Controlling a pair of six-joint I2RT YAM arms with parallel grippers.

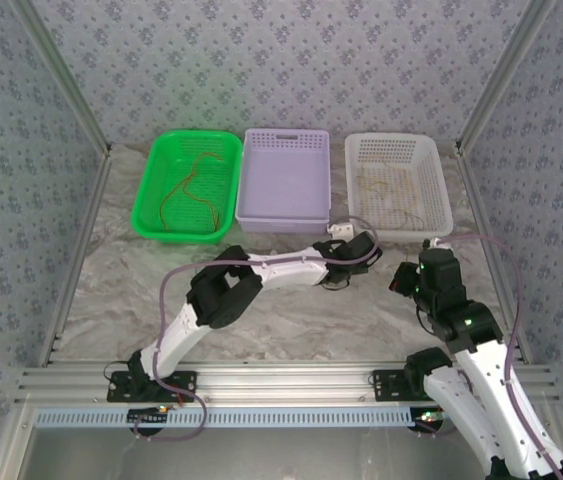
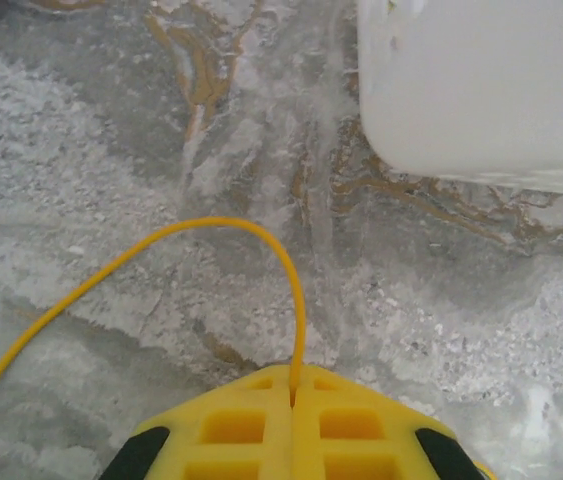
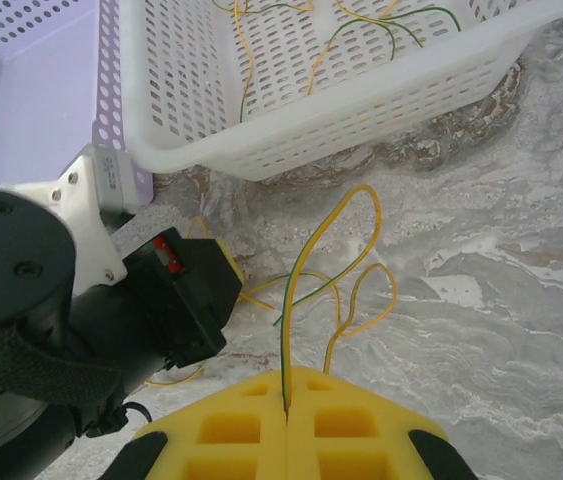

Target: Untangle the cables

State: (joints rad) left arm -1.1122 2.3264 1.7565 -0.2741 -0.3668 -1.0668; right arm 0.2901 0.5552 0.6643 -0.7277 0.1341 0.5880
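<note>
Left fingers (image 2: pixel 231 428) clamp yellow cable (image 2: pixel 211 222) | right fingers (image 3: pixel 229 430) clamp seemingly green-yellow cable (image 3: pixel 306 265) | white basket (image 3: pixel 361 110) rim near, tabletop (image 3: pixel 521 250) open rightward

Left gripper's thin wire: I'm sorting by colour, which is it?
Thin wire: yellow, best in left wrist view.

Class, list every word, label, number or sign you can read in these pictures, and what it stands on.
None can be read. The green basket, lilac basket, white basket, marble table, left gripper with its yellow cable and right gripper with its green-yellow cable bear no writing; the wallpaper carries flowers, not letters.
</note>
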